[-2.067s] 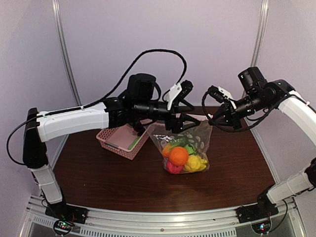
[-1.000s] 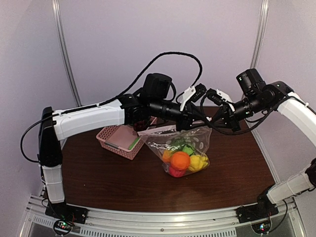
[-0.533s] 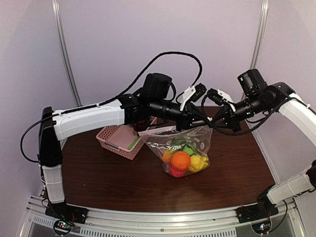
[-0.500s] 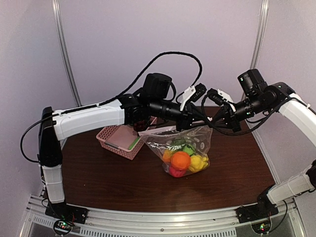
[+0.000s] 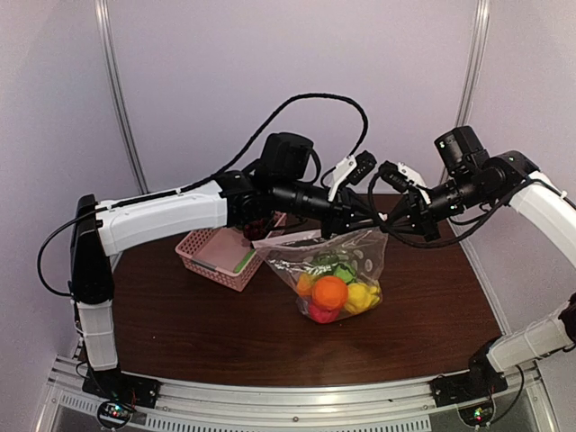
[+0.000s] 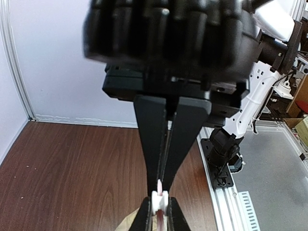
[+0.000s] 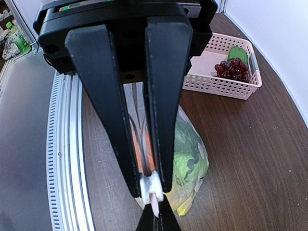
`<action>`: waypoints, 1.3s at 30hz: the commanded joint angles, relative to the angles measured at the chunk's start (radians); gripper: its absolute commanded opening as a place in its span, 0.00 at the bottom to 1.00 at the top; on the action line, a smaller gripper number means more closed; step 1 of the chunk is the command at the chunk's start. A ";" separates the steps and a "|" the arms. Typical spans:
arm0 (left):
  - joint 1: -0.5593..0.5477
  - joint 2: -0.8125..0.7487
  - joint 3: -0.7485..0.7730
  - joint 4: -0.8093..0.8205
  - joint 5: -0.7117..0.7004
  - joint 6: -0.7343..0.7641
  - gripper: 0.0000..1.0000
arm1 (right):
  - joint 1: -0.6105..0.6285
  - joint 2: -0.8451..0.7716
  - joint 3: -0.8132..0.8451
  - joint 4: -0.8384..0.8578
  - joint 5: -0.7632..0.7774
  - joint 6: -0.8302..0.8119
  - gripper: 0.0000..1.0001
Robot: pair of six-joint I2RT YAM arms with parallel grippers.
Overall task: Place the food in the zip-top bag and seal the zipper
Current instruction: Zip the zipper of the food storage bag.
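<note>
Most of the food (image 5: pixel 329 292) sits at the bottom of the zip-top bag (image 5: pixel 351 256), which stands near the middle of the table (image 5: pixel 207 333). The dark purple grapes (image 7: pixel 232 67) and a green piece (image 7: pixel 237 54) lie in the pink basket (image 5: pixel 209 266) at the bag's ten o'clock, so I judge the loading not complete. My left gripper (image 6: pixel 161 185) is pinched narrow on the zipper (image 5: pixel 297 236) near the mouth's three o'clock end. My right gripper (image 7: pixel 153 185) is clamped on the same strip just beside it, our tips nearly meeting. Whether the mouth toward nine o'clock is sealed I cannot tell; I reckon the sealing is barely begun
</note>
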 commanded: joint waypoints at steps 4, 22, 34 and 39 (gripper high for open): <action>0.015 -0.001 0.027 -0.036 0.009 0.022 0.00 | -0.051 -0.042 -0.006 0.049 -0.025 0.017 0.00; 0.088 -0.153 -0.186 -0.067 -0.047 0.038 0.00 | -0.152 -0.115 -0.012 0.056 -0.060 -0.023 0.00; 0.127 -0.277 -0.368 -0.063 -0.095 0.043 0.00 | -0.329 -0.077 -0.006 0.055 -0.104 -0.059 0.00; 0.147 -0.324 -0.432 -0.052 -0.105 0.042 0.00 | -0.372 -0.054 0.001 0.053 -0.124 -0.065 0.00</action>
